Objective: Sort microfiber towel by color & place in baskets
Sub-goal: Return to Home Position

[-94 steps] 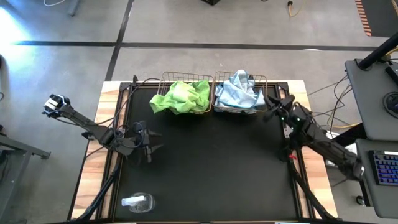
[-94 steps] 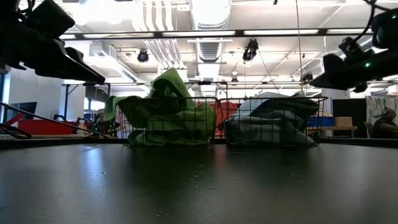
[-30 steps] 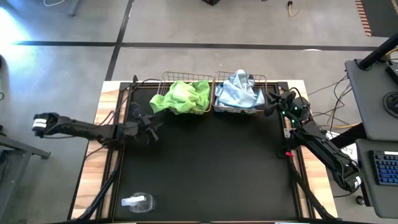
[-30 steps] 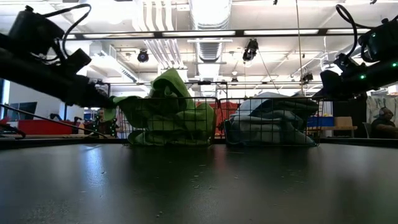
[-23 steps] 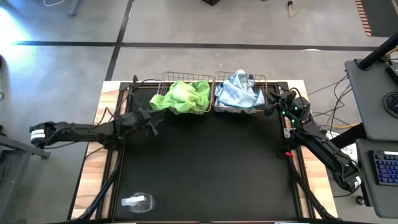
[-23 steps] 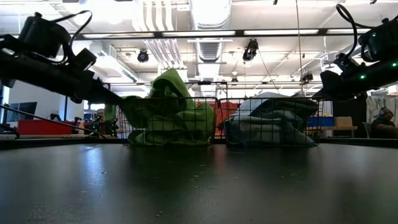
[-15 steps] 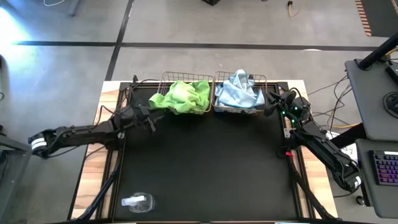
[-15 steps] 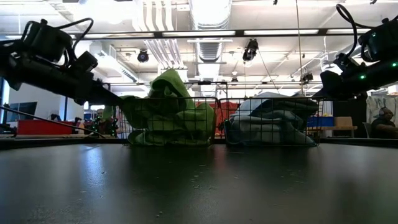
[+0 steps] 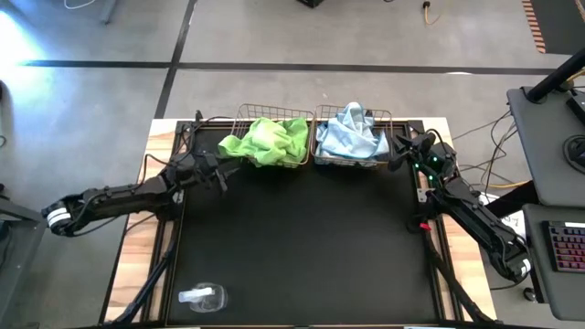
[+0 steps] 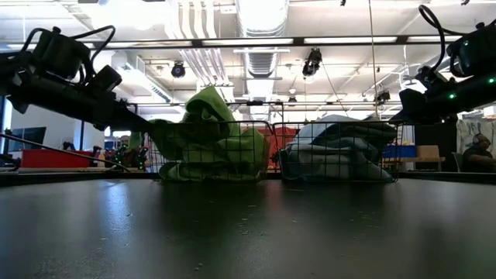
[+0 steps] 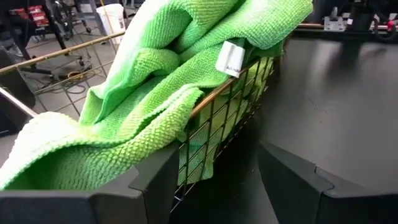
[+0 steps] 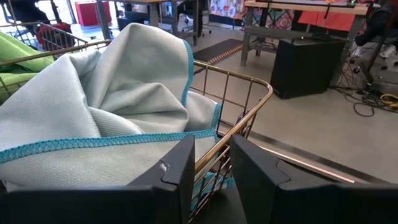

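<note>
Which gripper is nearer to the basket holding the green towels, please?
Left. The left gripper hangs right beside the green-towel basket, at its outer corner; the right gripper is beyond the blue-towel basket, on its far side.

A clear plastic item (image 9: 203, 296) lies on the black mat (image 9: 311, 247).

Grey concrete floor (image 9: 274, 100) with dark tape lines (image 9: 274, 66); white ducts (image 10: 262, 23) and strip lights (image 10: 333, 39) overhead

Dead ahead of my left gripper (image 9: 216, 173): green towel (image 11: 155, 81) spilling over the basket wire (image 11: 211, 101), close. Ahead of my right gripper (image 9: 398, 157): second basket (image 12: 236, 78), blue towel (image 12: 112, 106) heaped above the rim. Inboard of both: open black tabletop (image 9: 311, 247). Clear object (image 9: 201, 295) well apart.
</note>
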### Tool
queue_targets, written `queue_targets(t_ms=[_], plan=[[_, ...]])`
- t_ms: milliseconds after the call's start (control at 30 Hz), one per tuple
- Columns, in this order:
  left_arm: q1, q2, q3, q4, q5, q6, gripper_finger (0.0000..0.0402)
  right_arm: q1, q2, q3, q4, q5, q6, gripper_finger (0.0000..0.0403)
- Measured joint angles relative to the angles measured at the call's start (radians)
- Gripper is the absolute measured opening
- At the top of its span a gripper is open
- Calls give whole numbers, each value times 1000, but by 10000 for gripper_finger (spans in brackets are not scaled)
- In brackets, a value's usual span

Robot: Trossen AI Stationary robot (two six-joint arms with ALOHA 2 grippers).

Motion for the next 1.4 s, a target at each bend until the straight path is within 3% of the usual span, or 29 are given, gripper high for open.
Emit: queue_targets(t_ms=[233,733,933,1400], plan=[[0,2,1,-3,-52,-84,201,0,0,0,0,0,0,96],[-1,-2,2,-4,-55,-90,201,0,0,0,0,0,0,96],[-1,-68,1,-16,-54,-90,201,0,-19,0,-3,-1,0,96],[-1,-347,2,-11,-56,-90,201,0,-205,0,-8,-1,0,95]])
